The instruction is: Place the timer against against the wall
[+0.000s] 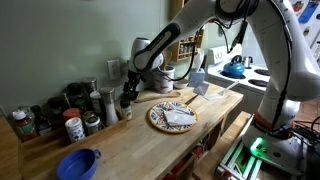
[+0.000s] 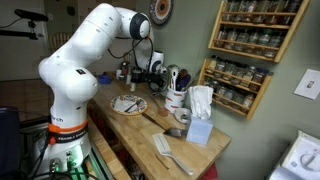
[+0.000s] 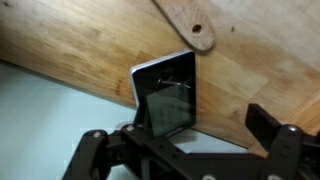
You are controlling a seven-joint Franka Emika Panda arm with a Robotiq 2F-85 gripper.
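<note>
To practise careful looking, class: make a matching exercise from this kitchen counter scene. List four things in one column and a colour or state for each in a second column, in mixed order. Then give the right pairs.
Things:
1. bowl
2. spice rack
3. tool
4. timer

Descriptions:
A. open, jaws apart
B. blue
C. dark with a pale edge
D. brown wooden shelves

Pairs: 1-B, 2-D, 3-A, 4-C
</note>
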